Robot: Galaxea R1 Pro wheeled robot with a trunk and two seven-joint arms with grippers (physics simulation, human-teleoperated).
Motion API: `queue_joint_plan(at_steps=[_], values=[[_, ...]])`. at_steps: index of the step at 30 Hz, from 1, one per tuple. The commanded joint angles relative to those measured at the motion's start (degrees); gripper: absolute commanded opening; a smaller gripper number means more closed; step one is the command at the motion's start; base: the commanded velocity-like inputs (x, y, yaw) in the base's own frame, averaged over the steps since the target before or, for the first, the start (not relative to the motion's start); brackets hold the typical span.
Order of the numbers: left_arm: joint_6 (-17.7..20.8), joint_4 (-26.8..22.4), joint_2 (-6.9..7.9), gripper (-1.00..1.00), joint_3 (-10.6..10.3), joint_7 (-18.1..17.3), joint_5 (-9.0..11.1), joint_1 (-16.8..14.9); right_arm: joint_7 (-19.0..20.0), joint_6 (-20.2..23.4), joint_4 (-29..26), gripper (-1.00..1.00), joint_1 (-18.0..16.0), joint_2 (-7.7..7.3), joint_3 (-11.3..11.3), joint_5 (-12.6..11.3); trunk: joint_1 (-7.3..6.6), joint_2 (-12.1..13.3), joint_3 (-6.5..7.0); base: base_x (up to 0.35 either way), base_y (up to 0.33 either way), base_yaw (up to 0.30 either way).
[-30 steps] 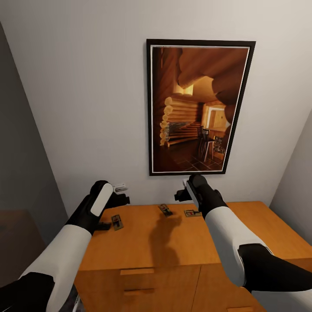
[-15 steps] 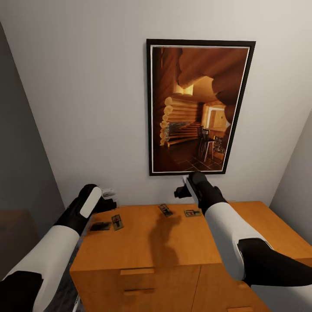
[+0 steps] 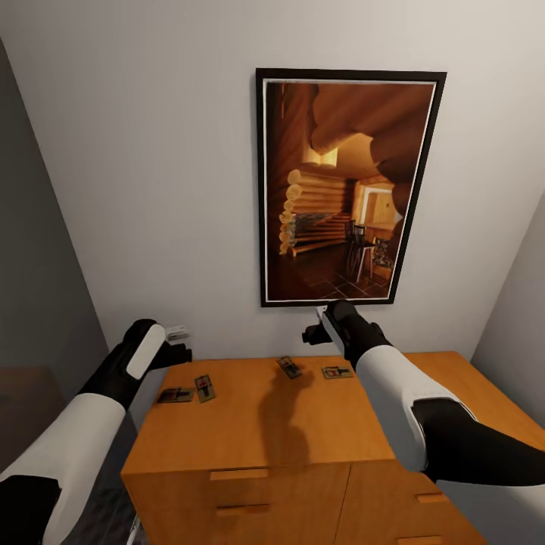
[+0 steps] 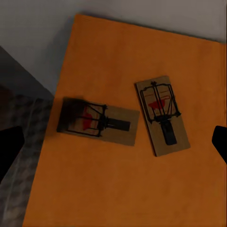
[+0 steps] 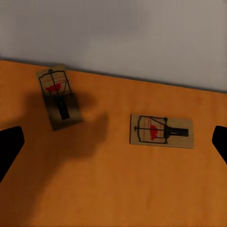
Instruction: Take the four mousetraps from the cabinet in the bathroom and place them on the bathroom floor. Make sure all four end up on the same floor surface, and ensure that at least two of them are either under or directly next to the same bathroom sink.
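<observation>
four mousetraps are counted on one cabinet: a first, a second, a third and a fourth. one framed picture is seen on the wall. four drawer pulls are counted.

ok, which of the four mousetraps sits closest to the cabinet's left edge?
The leftmost mousetrap, lying crosswise near the cabinet edge; its neighbour lies further in.

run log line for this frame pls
stage: pre-grasp | mousetraps: all on cabinet | left gripper: open, empty | right gripper: open, empty
</observation>
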Motion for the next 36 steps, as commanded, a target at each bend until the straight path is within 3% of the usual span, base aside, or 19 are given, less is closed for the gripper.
queue_joint_plan(at_steps=[1,13,36], values=[[0.09,-0.47,0.08,1.00,-0.25,0.56,0.61,-0.06,0.00,0.24,-0.02,1.00,-0.07,0.03,-0.08,0.10,0.04,-0.13,-0.14,0.000,0.000,0.000],[0.09,-3.81,-0.03,1.00,-0.27,0.59,0.67,-0.06,-0.44,-0.02,0.10,1.00,-0.14,0.03,-0.10,-0.49,0.04,-0.13,-0.14,0.000,0.000,0.000],[0.07,-4.06,-0.74,1.00,0.07,0.79,0.99,-0.06,-3.09,-0.01,0.20,1.00,-0.14,0.03,-0.18,-0.71,0.04,-0.13,-0.14,0.000,0.000,0.000]])
